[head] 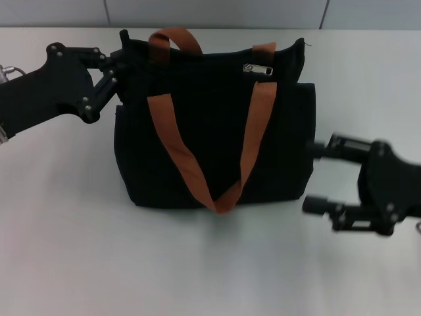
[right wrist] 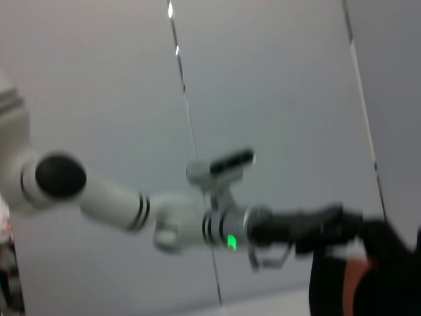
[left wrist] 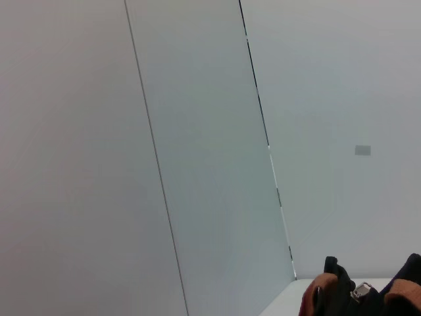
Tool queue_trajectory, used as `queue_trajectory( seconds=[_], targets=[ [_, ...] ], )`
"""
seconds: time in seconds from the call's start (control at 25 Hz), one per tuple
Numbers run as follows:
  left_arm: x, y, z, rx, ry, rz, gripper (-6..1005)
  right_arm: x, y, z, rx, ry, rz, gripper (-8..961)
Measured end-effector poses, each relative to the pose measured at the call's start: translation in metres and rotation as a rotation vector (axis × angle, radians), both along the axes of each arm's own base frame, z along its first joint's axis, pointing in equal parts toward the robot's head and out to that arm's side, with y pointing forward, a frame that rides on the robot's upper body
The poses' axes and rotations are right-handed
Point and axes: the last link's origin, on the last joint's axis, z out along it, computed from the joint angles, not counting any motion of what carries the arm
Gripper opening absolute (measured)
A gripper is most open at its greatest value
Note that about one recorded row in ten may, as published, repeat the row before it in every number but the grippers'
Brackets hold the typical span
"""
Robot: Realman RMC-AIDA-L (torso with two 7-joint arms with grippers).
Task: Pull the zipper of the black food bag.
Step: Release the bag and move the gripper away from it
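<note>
The black food bag [head: 217, 131] stands upright mid-table, one rust-orange handle [head: 253, 125] hanging down the front, the other looped up at the top back. The silver zipper pull [head: 258, 68] lies on the zip line near the bag's top right. My left gripper [head: 120, 62] is at the bag's top left corner, shut on the fabric edge. My right gripper [head: 316, 178] is open and empty, just beside the bag's right side, low down. The left wrist view shows a sliver of the bag [left wrist: 334, 289] and the pull [left wrist: 361, 290]. The right wrist view shows the bag [right wrist: 388, 263] with the left gripper [right wrist: 339, 220] at its edge.
The white table [head: 131, 263] runs around the bag. A grey panelled wall [head: 210, 12] stands behind the table's far edge.
</note>
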Motion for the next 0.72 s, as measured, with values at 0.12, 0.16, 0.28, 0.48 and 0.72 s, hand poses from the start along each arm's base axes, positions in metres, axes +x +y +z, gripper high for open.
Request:
queue_trajectory(
  seconds=[0.12,0.16,0.28,0.48,0.72],
  targets=[
    [0.000,0.000,0.000,-0.001,0.002,0.000,69,0.007,-0.005,-0.009,0.010,-0.037,0.000,773],
    [-0.001,0.000,0.000,-0.001,0.003,0.001,69,0.010,-0.008,-0.014,0.020,-0.054,0.001,773],
    [-0.001,0.000,0.000,-0.003,0.004,0.004,69,0.020,-0.016,-0.027,0.055,-0.108,0.008,774],
    [-0.003,0.000,0.002,-0.013,-0.005,0.019,69,0.026,-0.020,-0.037,0.067,-0.138,-0.001,774],
    [-0.005,0.003,0.001,-0.002,-0.003,0.046,68,0.025,-0.019,-0.037,0.067,-0.138,0.003,774]
  ],
)
